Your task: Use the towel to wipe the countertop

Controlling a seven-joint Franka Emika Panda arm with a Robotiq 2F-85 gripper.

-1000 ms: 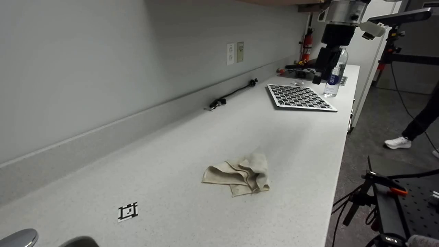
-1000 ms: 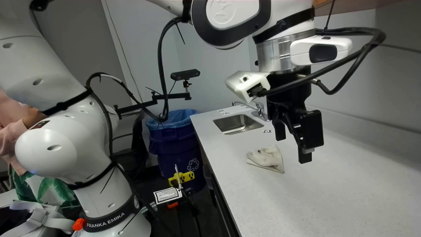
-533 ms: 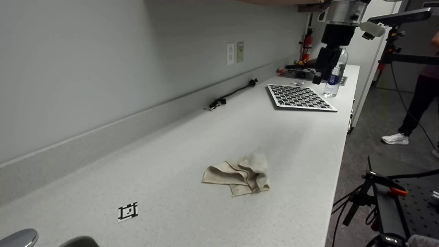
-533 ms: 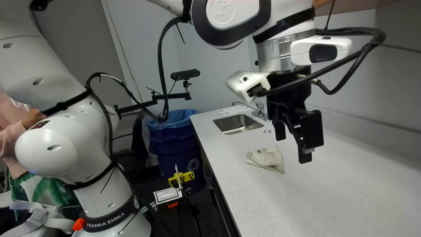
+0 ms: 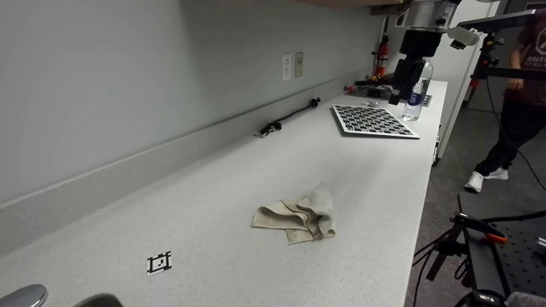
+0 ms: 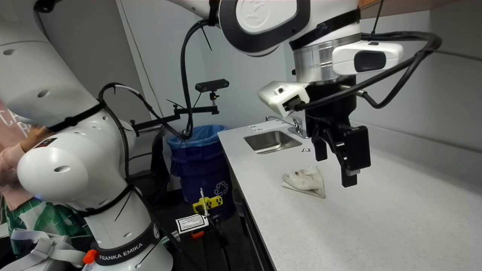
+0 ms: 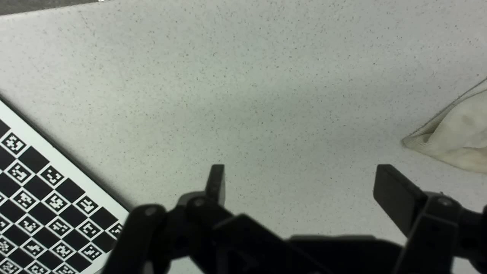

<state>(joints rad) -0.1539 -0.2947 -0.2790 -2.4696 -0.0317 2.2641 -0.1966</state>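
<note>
Movement at the margins: since half a second ago a bystander (image 5: 531,68) has stepped further into an exterior view, while arm (image 6: 79,169) and towel (image 5: 298,215) stay put. Towel's crumpled on the worktop (image 5: 213,221), inside the front edge (image 5: 418,213) and nearer to that than to the wall (image 5: 128,85). Wrist view now: open worktop between board (image 7: 57,215) and towel, and above it hangs the tool (image 7: 300,180), jaws spread wide, gripping nothing, touching nothing.
</note>
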